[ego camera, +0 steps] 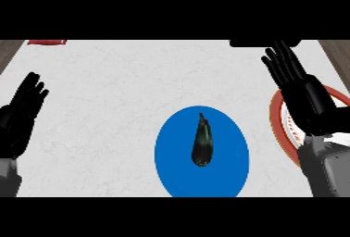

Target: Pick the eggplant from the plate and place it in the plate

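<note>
Over on the left edge: left robot hand point(21, 111), fingers straight and pointing up, nothing in it, just parked above the pale marbled table point(103, 92). Tiny bit of something red point(46, 42) poking in at the top left corner, can't tell what.

Middle-ish: blue plate point(171, 162) sitting flat, with the dark eggplant point(202, 141) lying lengthwise in it, stem end pointing away, roughly centered.

Right side: right robot hand point(301, 92), also fingers straight and spread, holding nothing, well apart from the eggplant. Hanging over a red-rimmed white plate point(276, 115) near the right edge, hiding most of it.
</note>
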### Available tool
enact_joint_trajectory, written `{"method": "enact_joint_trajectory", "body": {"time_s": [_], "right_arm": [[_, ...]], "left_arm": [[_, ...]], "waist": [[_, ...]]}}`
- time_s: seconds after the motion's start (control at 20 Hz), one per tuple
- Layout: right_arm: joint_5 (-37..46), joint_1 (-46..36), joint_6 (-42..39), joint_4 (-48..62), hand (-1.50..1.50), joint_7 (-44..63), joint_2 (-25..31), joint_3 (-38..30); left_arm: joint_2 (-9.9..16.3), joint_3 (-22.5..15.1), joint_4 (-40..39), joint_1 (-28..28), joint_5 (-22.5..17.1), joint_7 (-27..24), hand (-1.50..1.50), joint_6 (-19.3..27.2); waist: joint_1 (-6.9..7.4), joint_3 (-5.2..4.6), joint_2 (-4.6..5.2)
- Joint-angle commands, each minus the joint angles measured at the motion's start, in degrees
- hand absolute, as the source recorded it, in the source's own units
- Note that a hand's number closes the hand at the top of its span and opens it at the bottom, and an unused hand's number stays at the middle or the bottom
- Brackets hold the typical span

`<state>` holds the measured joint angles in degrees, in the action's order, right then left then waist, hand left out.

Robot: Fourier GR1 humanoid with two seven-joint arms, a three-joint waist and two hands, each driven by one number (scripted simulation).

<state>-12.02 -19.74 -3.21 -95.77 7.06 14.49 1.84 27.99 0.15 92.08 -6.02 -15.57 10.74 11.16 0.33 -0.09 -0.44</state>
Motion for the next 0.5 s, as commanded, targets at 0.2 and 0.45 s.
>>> {"method": "enact_joint_trajectory", "body": {"time_s": [0.2, 0.45], "right_arm": [[-8.3, 0.9, 25.1, 3.3, -1.50, 4.6, -14.1, -9.6], [14.9, 5.2, 44.8, 4.9, -1.50, 4.5, -13.5, -8.2]], "left_arm": [[4.2, -2.7, -0.9, 4.2, 9.5, -6.2, 0.00, -0.6], [2.9, -4.7, -2.6, 7.8, 11.6, -9.4, 0.00, -0.2]], "waist": [[0.35, 0.22, 0.49], [-0.73, -0.48, 0.18]]}}
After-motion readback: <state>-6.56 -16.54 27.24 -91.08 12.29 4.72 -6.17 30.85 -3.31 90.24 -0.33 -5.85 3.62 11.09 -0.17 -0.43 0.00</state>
